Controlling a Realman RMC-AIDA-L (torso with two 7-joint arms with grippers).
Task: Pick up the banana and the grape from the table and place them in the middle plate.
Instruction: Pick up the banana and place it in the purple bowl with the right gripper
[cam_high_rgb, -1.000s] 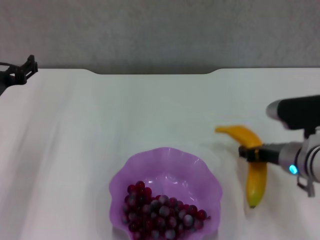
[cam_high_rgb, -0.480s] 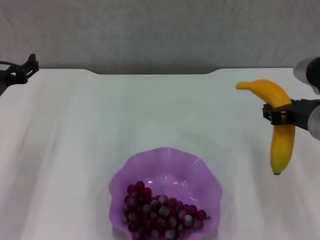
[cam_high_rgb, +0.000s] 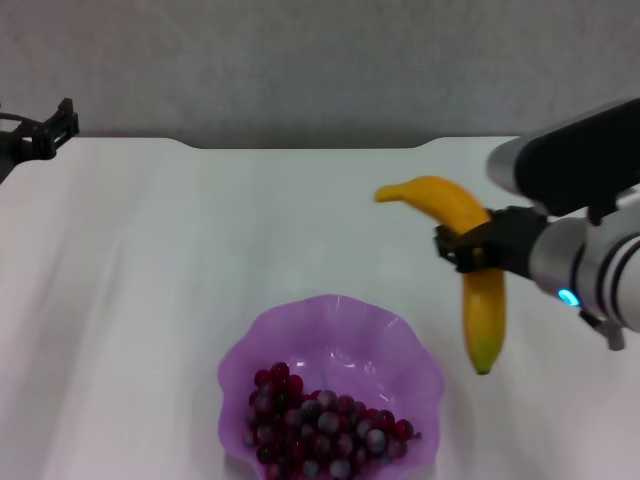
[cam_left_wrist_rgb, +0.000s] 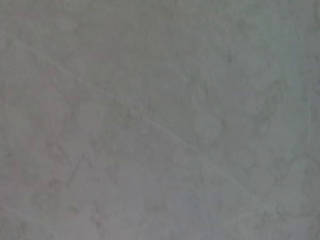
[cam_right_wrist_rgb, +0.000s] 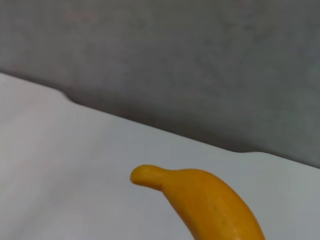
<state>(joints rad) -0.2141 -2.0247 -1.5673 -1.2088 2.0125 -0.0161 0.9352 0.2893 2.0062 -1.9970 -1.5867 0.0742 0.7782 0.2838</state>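
Head view, left to right: the left end effector (cam_high_rgb: 45, 135) is sitting parked at the far left corner of the table (cam_high_rgb: 150, 250), well apart from everything else; whether its fingers are apart or closed cannot be told. The left wrist view is showing only a plain grey surface. The table is presenting as a wide, flat white top with a notched far edge, and a broad bare stretch is lying between the parked arm and the middle plate (cam_high_rgb: 345, 325). That plate, translucent purple plastic with a wavy scalloped rim, is standing at the near centre edge. The grape (cam_high_rgb: 325, 420), a bunch of small dark red-purple berries, some with a greyish bloom, is lying inside the plate toward its near side. Bare table is showing between the plate rim and the fruit to its right. The banana (cam_high_rgb: 470, 270), smooth, curved and yellow-orange with a greenish lower tip, is hanging off the table, above and just right of the plate. The right end effector (cam_high_rgb: 480, 250) is clamping it at mid-length, fingers closed on the fruit.
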